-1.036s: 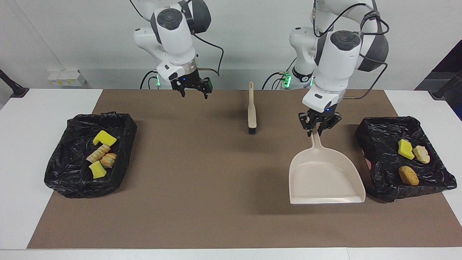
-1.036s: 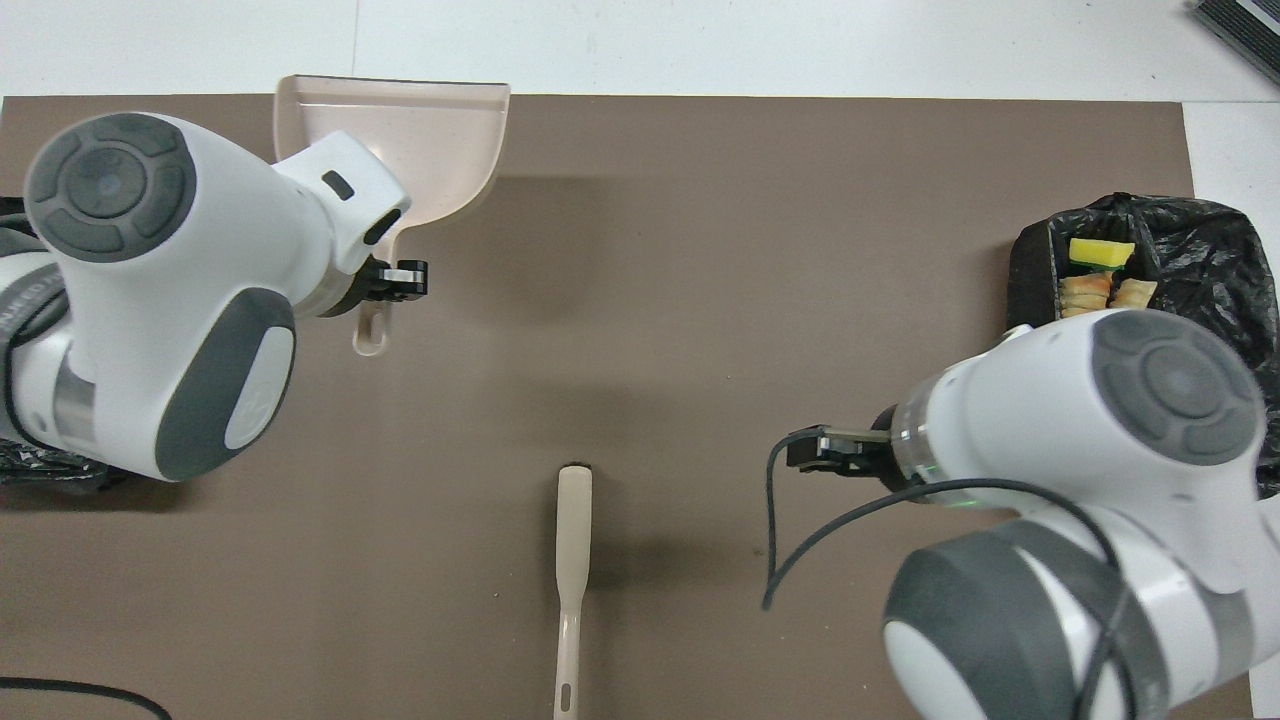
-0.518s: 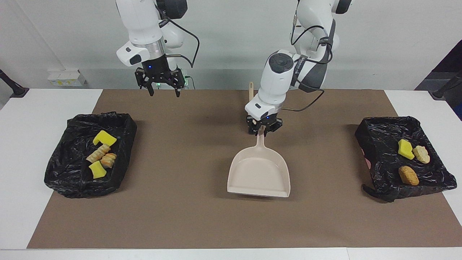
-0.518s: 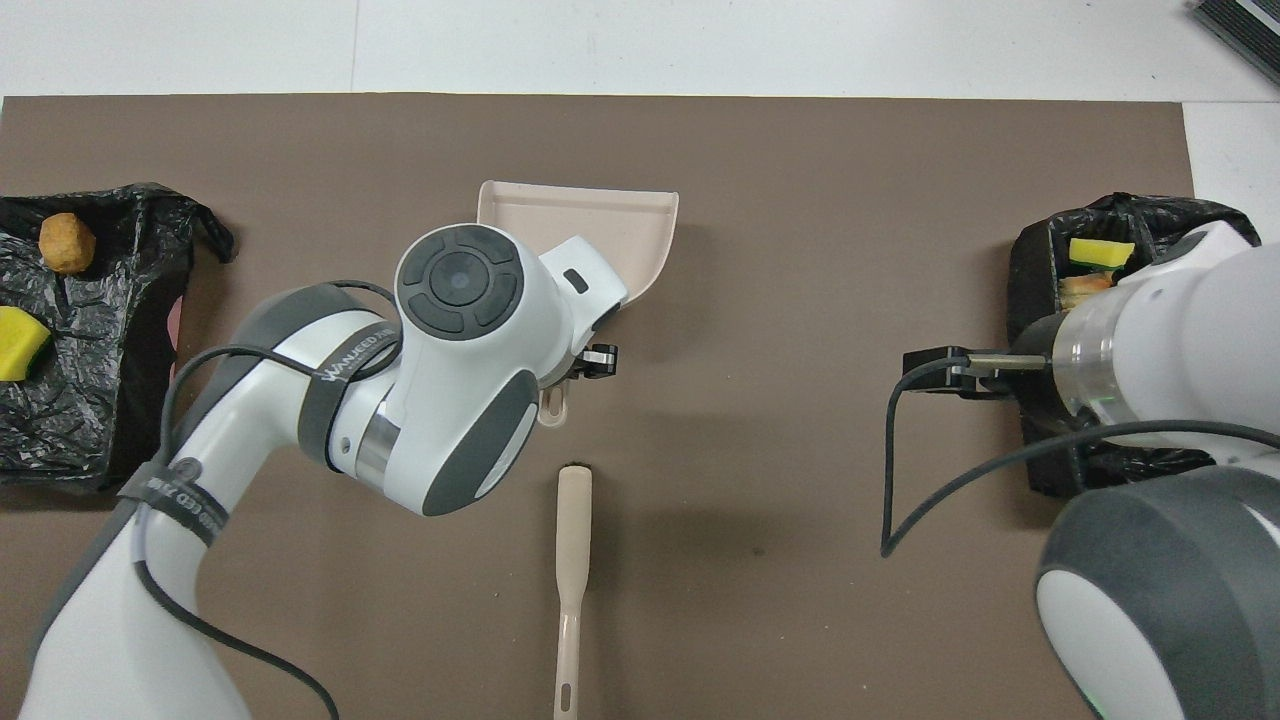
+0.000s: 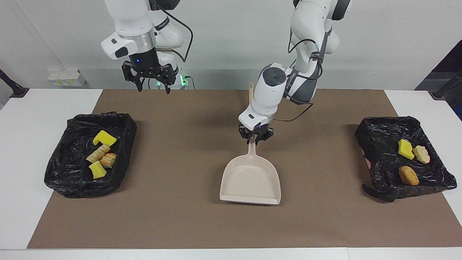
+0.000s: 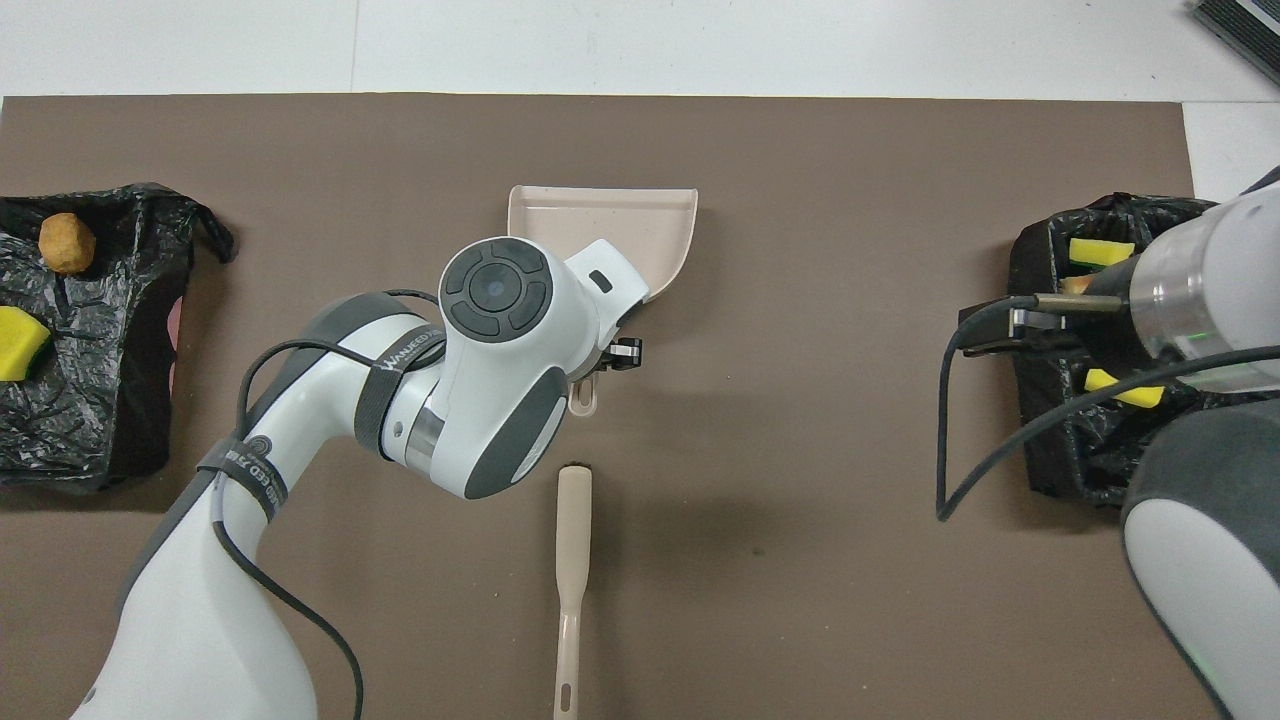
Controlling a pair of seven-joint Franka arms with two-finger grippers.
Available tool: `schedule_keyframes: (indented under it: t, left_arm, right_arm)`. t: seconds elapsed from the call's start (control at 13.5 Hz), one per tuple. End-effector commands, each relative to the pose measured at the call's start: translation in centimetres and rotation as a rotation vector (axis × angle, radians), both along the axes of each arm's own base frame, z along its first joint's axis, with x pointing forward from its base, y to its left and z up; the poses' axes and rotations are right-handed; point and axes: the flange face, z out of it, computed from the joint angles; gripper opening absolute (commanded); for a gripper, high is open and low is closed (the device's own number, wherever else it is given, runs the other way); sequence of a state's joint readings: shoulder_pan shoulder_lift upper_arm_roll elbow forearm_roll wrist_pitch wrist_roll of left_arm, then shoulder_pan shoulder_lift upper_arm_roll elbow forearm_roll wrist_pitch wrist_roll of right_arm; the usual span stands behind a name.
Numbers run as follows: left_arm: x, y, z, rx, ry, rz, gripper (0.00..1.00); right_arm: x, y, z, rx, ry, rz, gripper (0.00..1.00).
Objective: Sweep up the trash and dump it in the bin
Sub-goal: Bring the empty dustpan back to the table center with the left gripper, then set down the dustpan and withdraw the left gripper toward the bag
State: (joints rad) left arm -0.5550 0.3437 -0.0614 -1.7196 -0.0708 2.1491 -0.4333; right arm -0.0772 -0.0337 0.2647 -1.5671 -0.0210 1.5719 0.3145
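Dustpan (image 5: pixel 251 177) carried mid-table by left gripper (image 5: pixel 255 136), away from trash (image 5: pixel 409 159).

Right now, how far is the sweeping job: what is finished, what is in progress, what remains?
Done: no scrap lies on the brown mat; four pieces of trash sit in one black-lined bin, three in the other bin.
In hand: the left gripper is shut on the empty dustpan handle at mid-table.
Left: probably only setting the dustpan down near the brush. The right gripper is moving back and up, open.

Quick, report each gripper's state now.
Left gripper: shut on the dustpan handle.
Right gripper: open, holding nothing, up in the air.
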Motion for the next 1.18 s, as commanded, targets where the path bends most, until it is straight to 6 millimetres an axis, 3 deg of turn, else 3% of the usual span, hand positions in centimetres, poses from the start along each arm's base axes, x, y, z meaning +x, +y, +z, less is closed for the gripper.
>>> schedule_keyframes:
  t: [0.0, 0.15, 0.3, 0.52, 0.59, 0.67, 0.89, 1.11]
  left_arm:
    - [-0.7, -0.6, 0.0, -0.011, -0.002, 0.008, 0.0]
    - [-1.5, -1.5, -0.7, -0.006, 0.011, 0.026, 0.0]
    - [-2.2, -3.0, -3.8, 0.019, 0.044, 0.053, 0.0]
    - [-2.2, -2.6, -3.6, 0.047, 0.071, 0.055, 0.24]
    - [-2.2, -2.6, -3.3, 0.051, 0.076, 0.057, 0.69]
    - [-2.0, -2.1, -2.9, 0.054, 0.079, 0.064, 1.0]
    - [-0.9, 0.5, 0.9, 0.045, 0.047, 0.099, 1.0]
    - [0.1, 3.3, 3.2, 0.09, 0.022, 0.116, 1.0]
  right_arm:
    - [0.9, -1.5, 0.4, -0.009, -0.003, 0.005, 1.0]
    - [0.9, -3.1, 0.4, 0.005, -0.002, -0.017, 1.0]
    - [0.7, -4.1, 0.1, 0.006, 0.004, -0.033, 1.0]
    - [1.1, -5.4, 0.3, 0.016, -0.013, -0.024, 1.0]
    - [1.1, -6.0, 0.3, 0.007, -0.011, 0.013, 1.0]
    - [1.2, -5.8, 0.1, -0.001, -0.005, 0.056, 1.0]
    - [1.2, -6.1, 0.0, 0.007, -0.001, 0.05, 1.0]
    - [1.3, -7.2, -0.2, -0.001, 0.011, 0.033, 1.0]
